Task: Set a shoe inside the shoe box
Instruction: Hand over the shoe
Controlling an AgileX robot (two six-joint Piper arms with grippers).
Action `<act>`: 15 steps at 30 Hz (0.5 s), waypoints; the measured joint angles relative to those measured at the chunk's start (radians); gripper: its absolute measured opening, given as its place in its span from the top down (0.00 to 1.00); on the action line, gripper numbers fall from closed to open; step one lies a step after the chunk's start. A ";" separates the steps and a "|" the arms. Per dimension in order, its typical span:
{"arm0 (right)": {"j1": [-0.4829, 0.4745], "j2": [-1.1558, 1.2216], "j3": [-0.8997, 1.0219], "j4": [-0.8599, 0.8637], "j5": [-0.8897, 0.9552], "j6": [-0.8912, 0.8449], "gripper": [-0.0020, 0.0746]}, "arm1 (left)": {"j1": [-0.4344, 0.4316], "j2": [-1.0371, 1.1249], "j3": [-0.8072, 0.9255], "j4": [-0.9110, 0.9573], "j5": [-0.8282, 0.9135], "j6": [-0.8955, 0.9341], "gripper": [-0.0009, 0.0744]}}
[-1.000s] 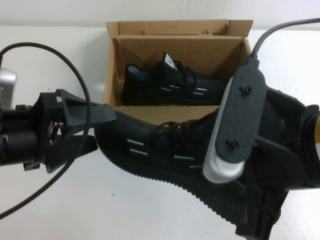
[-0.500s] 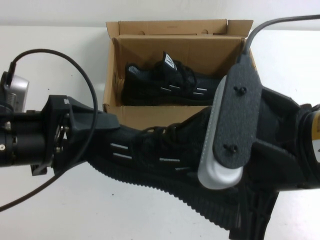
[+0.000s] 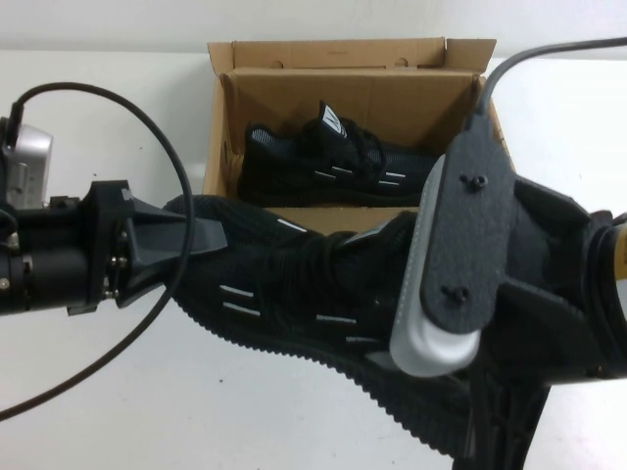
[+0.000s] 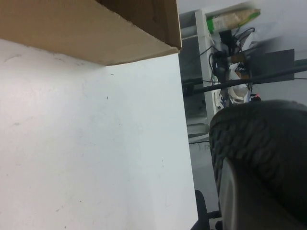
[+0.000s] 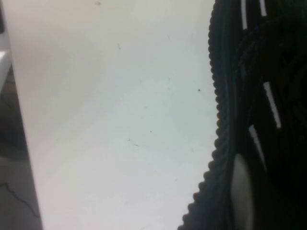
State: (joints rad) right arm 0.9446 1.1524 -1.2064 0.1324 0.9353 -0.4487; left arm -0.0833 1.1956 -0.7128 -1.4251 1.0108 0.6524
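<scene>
A black knit shoe (image 3: 304, 294) with white dash marks hangs in the air just in front of the brown cardboard shoe box (image 3: 294, 223). My left gripper (image 3: 201, 245) is shut on its toe; in the left wrist view one finger pad (image 4: 240, 201) presses on the ridged sole (image 4: 259, 139). My right gripper (image 3: 490, 411) is shut on the heel end, mostly hidden under its wrist camera plate; the right wrist view shows a finger (image 5: 241, 191) against the shoe's side (image 5: 268, 96). A look-alike second shoe (image 3: 338, 162) lies inside the open box.
The box's flap lid (image 3: 338, 54) stands open at the back. White table (image 3: 118, 392) lies around and below the held shoe. The left arm's cable (image 3: 147, 117) loops over the table at the left.
My left gripper has closed on the shoe's toe. The shoe has rolled a little.
</scene>
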 joint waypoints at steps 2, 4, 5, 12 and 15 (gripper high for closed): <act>0.000 0.000 0.000 0.009 0.000 0.028 0.85 | 0.000 0.002 0.000 -0.002 0.002 0.007 0.83; 0.000 0.000 0.000 0.017 0.000 0.075 0.72 | 0.000 0.003 0.000 -0.002 0.004 0.021 0.83; 0.000 0.000 0.000 0.025 0.000 0.108 0.63 | 0.000 0.004 0.000 -0.002 0.006 0.033 0.83; 0.000 -0.002 -0.003 0.051 0.038 0.439 0.26 | 0.000 0.004 0.000 -0.008 -0.022 0.132 0.83; 0.000 -0.006 -0.003 0.053 0.038 0.661 0.23 | 0.000 0.004 0.000 -0.038 -0.050 0.178 0.83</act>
State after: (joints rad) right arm 0.9446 1.1460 -1.2094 0.1857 0.9730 0.2127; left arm -0.0833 1.1999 -0.7128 -1.4627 0.9607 0.8300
